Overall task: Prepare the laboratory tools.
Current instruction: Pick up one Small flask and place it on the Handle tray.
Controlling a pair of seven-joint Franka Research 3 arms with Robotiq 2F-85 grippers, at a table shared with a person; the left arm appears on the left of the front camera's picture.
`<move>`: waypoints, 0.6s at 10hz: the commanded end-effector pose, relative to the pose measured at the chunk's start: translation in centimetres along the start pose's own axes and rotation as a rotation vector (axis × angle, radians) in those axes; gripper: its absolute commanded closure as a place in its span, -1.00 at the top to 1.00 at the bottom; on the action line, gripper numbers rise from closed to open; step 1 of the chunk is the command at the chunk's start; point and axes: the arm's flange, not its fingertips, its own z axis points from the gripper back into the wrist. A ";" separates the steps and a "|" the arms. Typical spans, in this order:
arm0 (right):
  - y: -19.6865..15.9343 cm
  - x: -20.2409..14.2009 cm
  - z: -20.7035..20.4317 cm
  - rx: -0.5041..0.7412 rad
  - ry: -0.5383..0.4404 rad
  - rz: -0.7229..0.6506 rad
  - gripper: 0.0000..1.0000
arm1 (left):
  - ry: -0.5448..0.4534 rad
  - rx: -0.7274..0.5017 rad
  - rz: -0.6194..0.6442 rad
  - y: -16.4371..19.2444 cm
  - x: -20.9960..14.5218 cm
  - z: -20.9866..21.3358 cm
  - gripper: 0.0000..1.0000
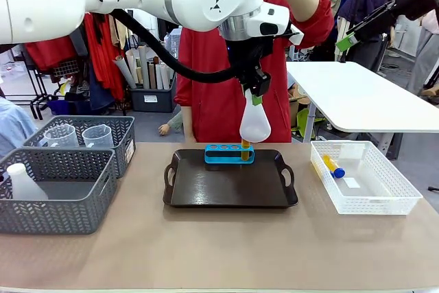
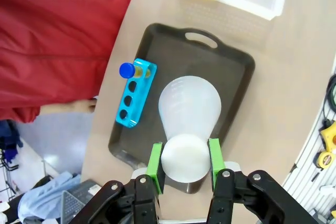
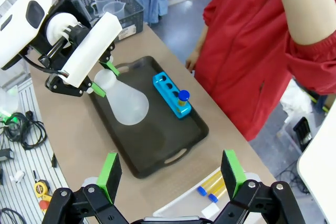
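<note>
- Laboratory tools at my far left: a spare flask (image 1: 24, 183) sits in the near grey basket (image 1: 62, 204), and two measuring jugs (image 1: 98, 135) stand in the far grey basket (image 1: 125, 145) behind it.
- In the centre, the dark tray (image 1: 226, 190) carries the blue tube rack (image 1: 229, 154) along its far edge. One blue-capped tube (image 1: 245, 147) of orange liquid stands in the rack's right-end hole.
- Over the tray, my left gripper (image 2: 184, 157) is clamped on the neck of the translucent conical flask (image 2: 190, 107), which hangs base-down.
- To the right, the white lattice bin (image 1: 376, 206) holds two loose tubes (image 1: 333, 166) lying flat.
- At top right, my right gripper (image 3: 170, 174) is raised with its jaws wide and nothing between them.
</note>
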 end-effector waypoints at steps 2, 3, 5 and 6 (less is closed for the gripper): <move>0.0 0.1 0.1 0.001 -0.007 0.003 1.00 | 0.004 0.016 -0.080 0.5 0.6 -3.0 -1.00; 0.0 0.1 0.1 0.001 -0.007 0.003 1.00 | -0.005 0.008 -0.089 1.2 1.7 -5.8 -1.00; 0.0 0.1 0.1 0.001 -0.007 0.003 1.00 | -0.004 0.008 -0.106 1.1 2.9 -9.4 -1.00; 0.0 0.1 0.1 0.001 -0.007 0.003 1.00 | 0.023 -0.002 -0.125 0.9 3.1 -11.2 -1.00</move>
